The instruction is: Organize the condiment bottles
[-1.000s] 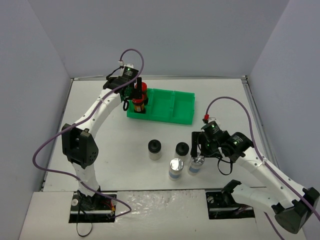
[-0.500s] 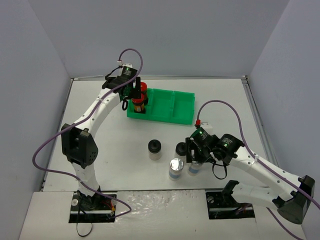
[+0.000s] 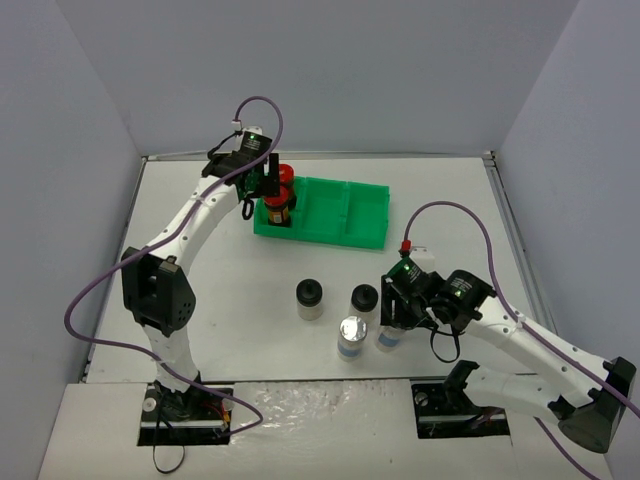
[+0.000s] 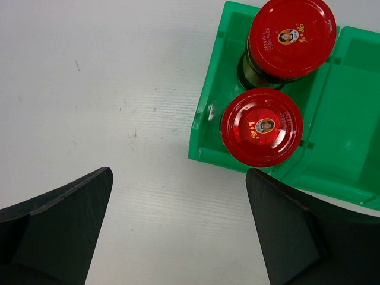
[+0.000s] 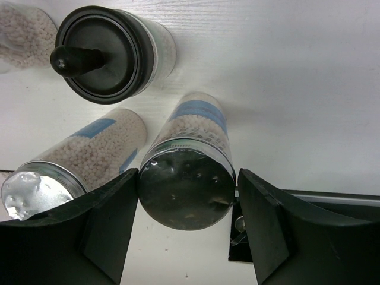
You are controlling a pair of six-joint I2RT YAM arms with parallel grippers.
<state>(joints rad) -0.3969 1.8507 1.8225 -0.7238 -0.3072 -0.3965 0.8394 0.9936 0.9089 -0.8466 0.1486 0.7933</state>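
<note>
- As I look over the three feeds, I count six jars, every one upright, long axis vertical, cap up
- Red-capped jars (image 4: pixel 262 127), two: both in the left-end compartment of the green tray (image 3: pixel 350 215), one behind the other, close together; I cannot tell whether they touch
- Black-capped jars (image 3: pixel 309 293), two: on the table (image 3: pixel 200 260) in front of the tray, side by side, apart
- Free silver-capped jar (image 3: pixel 351 330): on the table, nearer the arm bases than the black-capped pair, just beside the next item
- Gripped silver-capped jar (image 5: pixel 187 187): standing on the table at the right end of the group, its bluish label facing the tray side
- Right gripper (image 5: pixel 187 178): clenched on the gripped silver-capped jar, one finger (image 5: pixel 113 219) against each side of the cap
- Left gripper (image 4: pixel 178 175): released, jaws spread wide and holding nothing; it hovers above the tray's left end, and I see the red caps just ahead of its fingers
</note>
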